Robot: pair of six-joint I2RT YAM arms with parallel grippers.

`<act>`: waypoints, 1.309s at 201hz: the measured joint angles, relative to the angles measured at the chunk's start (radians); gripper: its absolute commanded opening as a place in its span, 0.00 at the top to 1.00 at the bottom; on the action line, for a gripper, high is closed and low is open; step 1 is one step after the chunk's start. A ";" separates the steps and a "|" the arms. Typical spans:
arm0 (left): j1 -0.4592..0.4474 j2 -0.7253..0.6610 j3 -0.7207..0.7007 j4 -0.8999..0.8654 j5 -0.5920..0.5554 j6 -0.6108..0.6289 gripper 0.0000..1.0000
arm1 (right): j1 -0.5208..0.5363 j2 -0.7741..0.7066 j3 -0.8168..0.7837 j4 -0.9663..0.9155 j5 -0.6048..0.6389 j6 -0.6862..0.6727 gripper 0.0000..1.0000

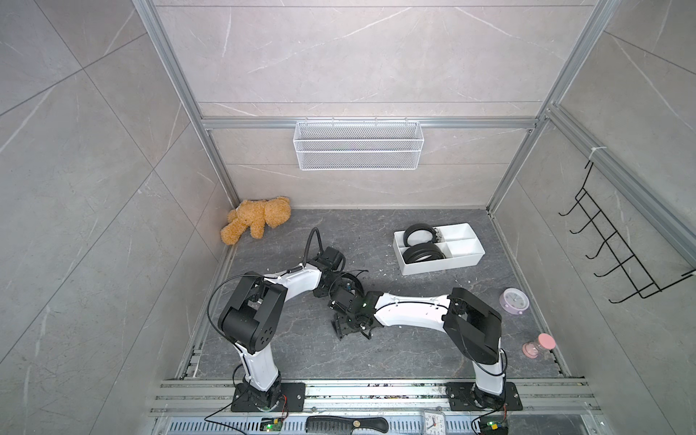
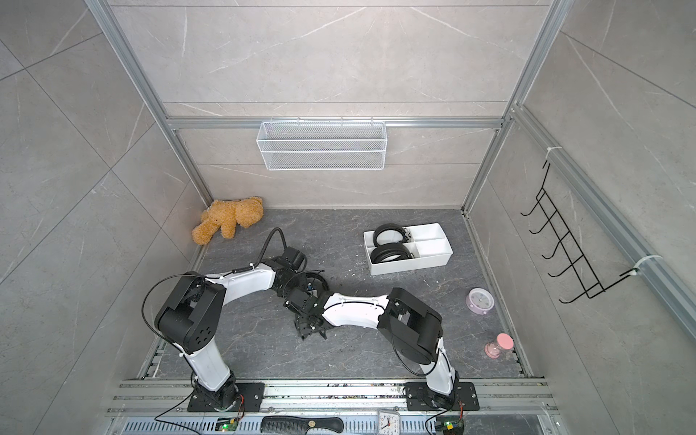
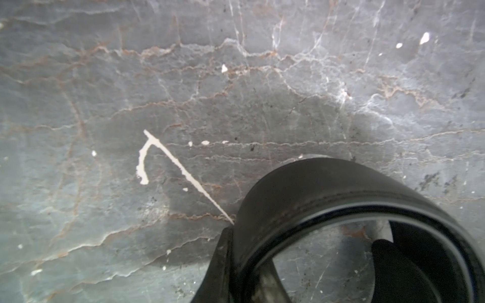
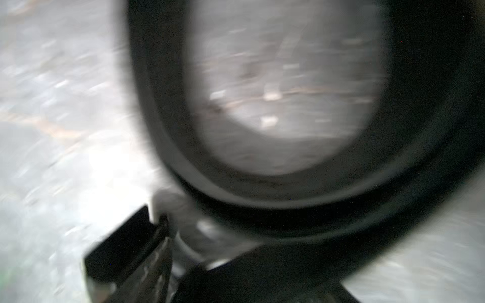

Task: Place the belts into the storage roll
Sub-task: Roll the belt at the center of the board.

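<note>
Left wrist view: the left jaws clamp shut on the coiled belt [image 3: 328,199], likely to hold its coil for a compartment; the right jaws are too blurred to tell. The belt is near the tray [image 1: 444,264], outside it; two belts [image 1: 408,256] lie inside.

**Storage roll** [image 1: 444,265]: a shallow white tray of four compartments, set askew on the table toward its far right corner.

**Far belt** [image 1: 407,235]: a black coil, open side up, in the far compartment of the tray's left end, with its metal buckle showing at one side.

**Near belt** [image 1: 410,257]: a black coil in the adjoining near compartment.

**Third belt** [image 3: 328,194]: a black coil near the table's middle, its wall pinched in my left pincer [image 3: 245,262].
</note>
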 measured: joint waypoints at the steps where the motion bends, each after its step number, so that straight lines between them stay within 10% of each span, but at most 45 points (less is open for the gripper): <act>1: 0.000 0.000 0.000 0.001 0.000 0.000 1.00 | 0.001 0.000 0.000 0.001 -0.001 -0.002 0.26; 119: -0.019 -0.031 -0.064 0.088 0.072 0.019 1.00 | 0.086 0.012 0.090 -0.149 0.046 -0.065 0.09; 263: -0.087 -0.029 -0.065 0.120 0.114 -0.032 1.00 | -0.182 -0.283 -0.129 -0.226 0.036 -0.127 0.05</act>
